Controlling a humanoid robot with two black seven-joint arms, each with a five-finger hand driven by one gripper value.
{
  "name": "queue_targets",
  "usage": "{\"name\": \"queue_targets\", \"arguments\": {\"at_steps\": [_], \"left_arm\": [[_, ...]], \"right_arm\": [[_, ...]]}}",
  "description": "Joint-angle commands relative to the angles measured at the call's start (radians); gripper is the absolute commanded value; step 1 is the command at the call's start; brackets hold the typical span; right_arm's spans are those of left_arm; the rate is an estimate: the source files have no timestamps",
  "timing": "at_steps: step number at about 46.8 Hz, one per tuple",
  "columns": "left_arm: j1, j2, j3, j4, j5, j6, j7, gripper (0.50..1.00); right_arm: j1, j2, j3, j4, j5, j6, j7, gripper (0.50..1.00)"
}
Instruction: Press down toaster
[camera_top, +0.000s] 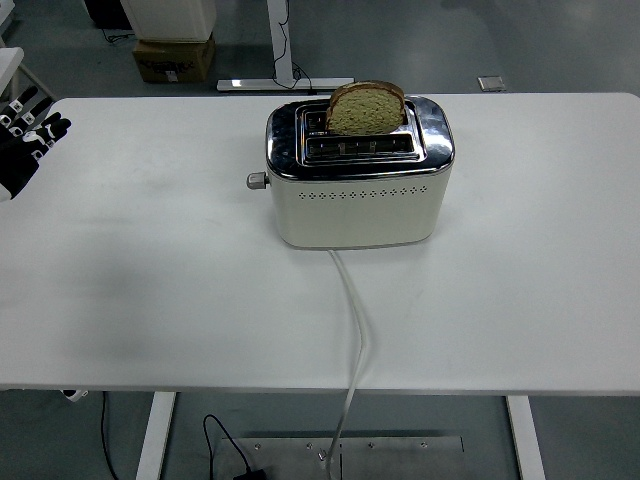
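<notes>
A cream toaster (358, 195) with a chrome top stands in the middle of the white table (150, 300). A slice of bread (367, 107) sticks up from its far slot; the near slot holds nothing. The toaster's lever knob (257, 181) juts out of its left end, in the raised position. My left hand (25, 135) hangs at the picture's left edge above the table's far left part, fingers spread and holding nothing, well to the left of the knob. My right hand is out of view.
A white power cord (355, 330) runs from the toaster's front over the table's near edge to the floor. A cardboard box (173, 58) and a desk leg (280, 45) stand on the floor beyond the table.
</notes>
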Motion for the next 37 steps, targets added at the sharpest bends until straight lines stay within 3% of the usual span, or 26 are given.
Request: {"name": "queue_targets", "arguments": {"at_steps": [1,37], "left_arm": [[0.000,0.000,0.001,0.000,0.003,0.000,0.000,1.000],[0.006,0.000,-0.002,0.000,0.006,-0.006,-0.002,1.000]], "right_arm": [[0.000,0.000,0.000,0.000,0.000,0.000,0.000,0.998],[0.002,0.000,0.000,0.000,0.000,0.000,0.000,0.998]]}}
